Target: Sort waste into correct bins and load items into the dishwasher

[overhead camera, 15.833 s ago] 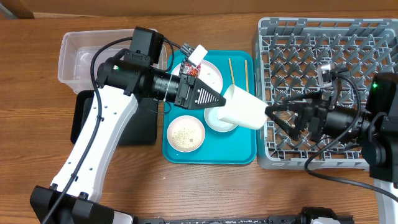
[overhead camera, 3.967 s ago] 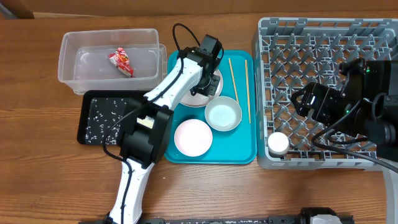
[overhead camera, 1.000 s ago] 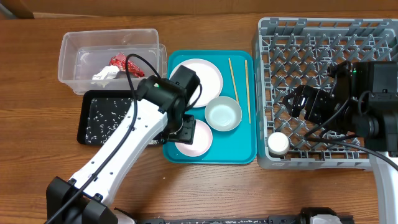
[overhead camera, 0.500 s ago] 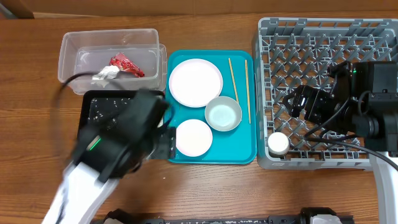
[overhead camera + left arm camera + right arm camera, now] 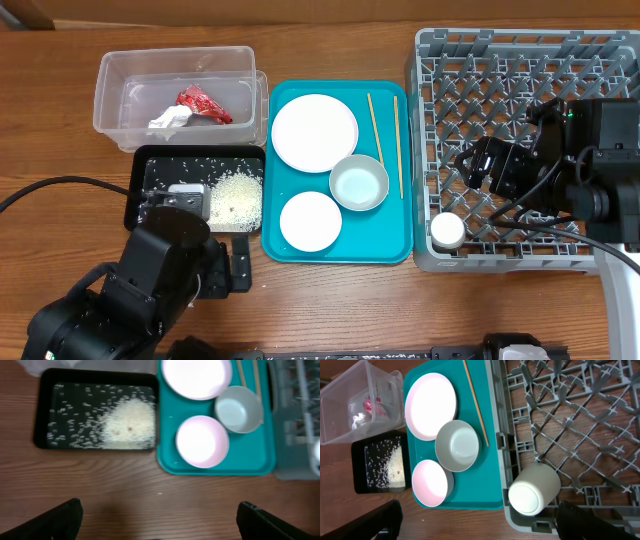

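Observation:
The red wrapper (image 5: 203, 103) and white tissue (image 5: 168, 121) lie in the clear tub (image 5: 175, 60). Rice (image 5: 235, 197) is heaped in the black tray (image 5: 150, 165). On the teal tray (image 5: 400, 240) sit a large plate (image 5: 314, 133), a grey bowl (image 5: 359, 183), a small white bowl (image 5: 309, 221) and two chopsticks (image 5: 376, 128). A white cup (image 5: 447, 231) lies in the grey dish rack (image 5: 520, 60). My left gripper (image 5: 160, 510) hangs open and empty over bare wood, in front of the black tray (image 5: 42, 410). My right gripper (image 5: 480, 510) is open and empty above the rack, near the cup (image 5: 534, 488).
The left arm (image 5: 160, 285) fills the front left of the table. The right arm (image 5: 590, 170) lies across the rack's right half. Bare wood runs along the front edge below the teal tray (image 5: 170, 460).
The left arm has swung back from the teal tray to the front left, its jaws opening wide. A rice heap now shows in the black tray. The right arm has moved down and sideways.

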